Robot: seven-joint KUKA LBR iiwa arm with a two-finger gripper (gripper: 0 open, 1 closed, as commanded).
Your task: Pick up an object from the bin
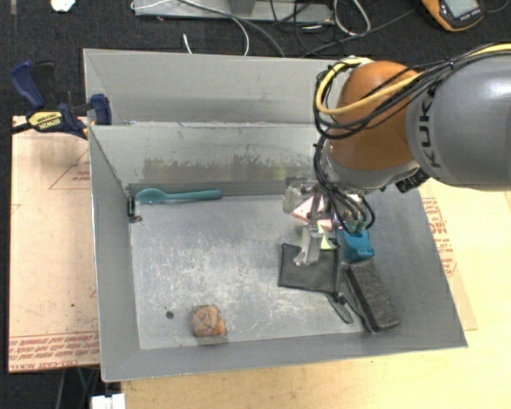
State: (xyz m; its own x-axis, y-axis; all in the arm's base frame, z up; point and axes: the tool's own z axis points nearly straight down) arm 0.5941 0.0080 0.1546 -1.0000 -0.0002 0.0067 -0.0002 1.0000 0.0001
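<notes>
Black flat piece (305, 278) lies just beneath the gripper (312, 250), whose opening cannot be told.

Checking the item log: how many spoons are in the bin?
1: a teal spoon lying along the back wall, left of the pincer. The arm covers part of the bin's right side, so another could be hidden.
</notes>
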